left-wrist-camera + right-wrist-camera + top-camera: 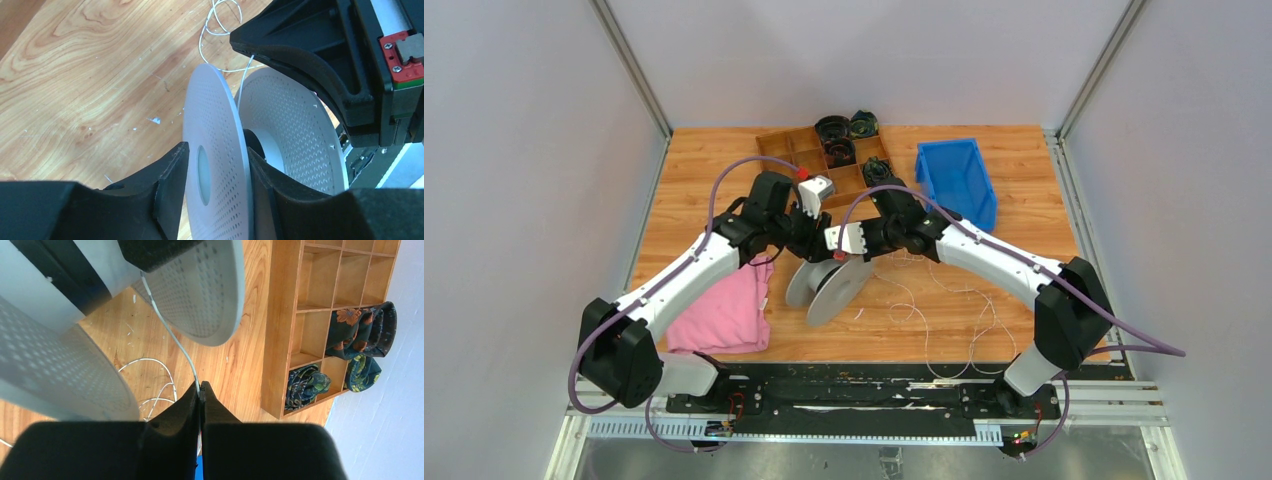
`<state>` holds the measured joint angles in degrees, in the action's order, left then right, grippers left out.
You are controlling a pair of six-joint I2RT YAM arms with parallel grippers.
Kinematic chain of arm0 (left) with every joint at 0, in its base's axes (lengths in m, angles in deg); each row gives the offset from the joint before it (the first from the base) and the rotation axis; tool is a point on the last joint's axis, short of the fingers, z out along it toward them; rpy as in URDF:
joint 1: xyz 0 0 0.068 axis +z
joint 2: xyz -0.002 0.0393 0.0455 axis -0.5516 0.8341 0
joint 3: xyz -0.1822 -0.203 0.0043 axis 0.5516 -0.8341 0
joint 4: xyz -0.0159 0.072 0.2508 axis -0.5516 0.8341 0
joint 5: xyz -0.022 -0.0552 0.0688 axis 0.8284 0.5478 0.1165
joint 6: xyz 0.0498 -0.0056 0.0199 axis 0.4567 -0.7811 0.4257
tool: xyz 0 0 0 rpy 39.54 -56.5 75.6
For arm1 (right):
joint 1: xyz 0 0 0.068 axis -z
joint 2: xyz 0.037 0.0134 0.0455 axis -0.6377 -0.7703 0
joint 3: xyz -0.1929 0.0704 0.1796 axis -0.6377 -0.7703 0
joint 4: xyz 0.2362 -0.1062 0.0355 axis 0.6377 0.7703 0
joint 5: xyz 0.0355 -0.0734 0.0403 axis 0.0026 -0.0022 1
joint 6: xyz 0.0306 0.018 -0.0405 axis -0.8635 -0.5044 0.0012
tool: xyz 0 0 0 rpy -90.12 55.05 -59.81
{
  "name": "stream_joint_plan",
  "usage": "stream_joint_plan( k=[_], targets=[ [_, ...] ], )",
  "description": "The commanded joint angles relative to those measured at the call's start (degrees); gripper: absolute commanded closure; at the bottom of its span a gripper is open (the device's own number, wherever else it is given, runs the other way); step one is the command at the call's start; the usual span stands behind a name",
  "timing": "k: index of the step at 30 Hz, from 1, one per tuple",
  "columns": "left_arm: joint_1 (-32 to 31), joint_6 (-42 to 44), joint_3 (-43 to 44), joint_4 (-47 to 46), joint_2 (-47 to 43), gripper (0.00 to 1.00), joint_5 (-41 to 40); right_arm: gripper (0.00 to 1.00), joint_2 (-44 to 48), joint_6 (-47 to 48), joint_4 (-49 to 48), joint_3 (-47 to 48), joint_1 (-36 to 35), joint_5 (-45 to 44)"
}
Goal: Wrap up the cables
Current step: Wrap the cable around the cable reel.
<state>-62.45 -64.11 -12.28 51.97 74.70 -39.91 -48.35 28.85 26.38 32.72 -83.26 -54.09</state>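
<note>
Pink cloth (724,312) lies folded at the left front of the wooden bench (689,170), partly under the left arm. The left pincer (217,162) reaches toward the middle of the bench and is closing on a white spool (829,285). In the left wrist view one black finger (170,187) stands off the outer face of the nearer perforated disc. The other finger sits in the gap between the two discs, against its inner face. The spool stands tilted on edge, just right of the cloth.

Just right of the spool, the right pincer (201,390) has its fingers pressed together on the thin white cable (170,335). The strand runs taut from the fingertips up between the spool's discs. The rest of the cable lies in loose loops on the bench to the right of the spool, in front of the right arm, and trails toward the near edge.

At the back centre stands a wooden compartment tray (799,145), with dark coiled bundles (834,128) in several of its cells. To its right, near the back right of the bench, sits a blue bin (979,200), apart from the tray and beyond the right arm.
</note>
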Motion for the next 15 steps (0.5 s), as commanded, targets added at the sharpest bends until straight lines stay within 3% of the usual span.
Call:
stream_joint_plan(
  k=[1, 15],
  targets=[
    [-1.9, 1.5, 2.2, 0.2, 0.9, 0.53, -0.5, 0.99, -1.1, -1.4, -0.7, 1.3, -1.1, -1.1],
    [-3.7, 0.2, 3.7, 0.1, 2.5, 0.66, -3.1, 0.99, -1.8, -1.6, -0.7, 1.7, -1.2, -1.0]
  ],
)
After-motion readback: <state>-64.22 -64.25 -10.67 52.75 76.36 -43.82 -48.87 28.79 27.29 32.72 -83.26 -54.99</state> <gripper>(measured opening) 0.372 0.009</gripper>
